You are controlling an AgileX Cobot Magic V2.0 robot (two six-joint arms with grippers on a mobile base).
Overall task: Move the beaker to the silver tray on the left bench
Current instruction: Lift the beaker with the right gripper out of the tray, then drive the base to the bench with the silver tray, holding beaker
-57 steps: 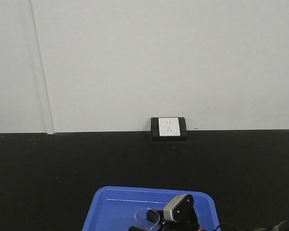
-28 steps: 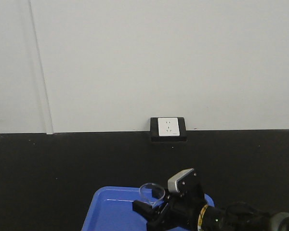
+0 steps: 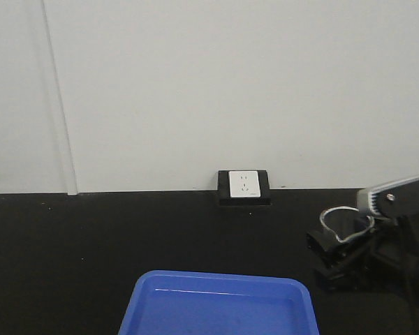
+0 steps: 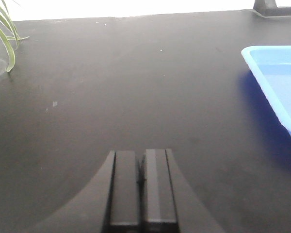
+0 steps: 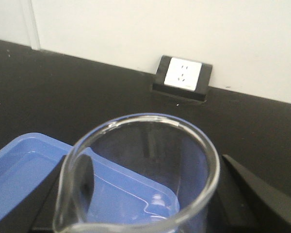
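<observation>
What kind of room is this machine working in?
Probably a laboratory, though little of it shows. The clues are a small clear glass beaker, a shallow blue plastic tray, and a plain black bench top with a white wall socket behind it.

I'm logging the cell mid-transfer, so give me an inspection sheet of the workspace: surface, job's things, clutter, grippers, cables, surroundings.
Surface: black countertop carrying an empty blue tray.
Job's things: beaker held off the surface, right of the blue tray, and looks empty; silver tray not in view.
Clutter: plant leaves at the far corner in the left wrist view.
Grippers: right gripper shut on the beaker; left gripper shut, holding nothing, over bare countertop.
Cables: nothing seen.
Surroundings: white wall with a wall socket at counter level.
</observation>
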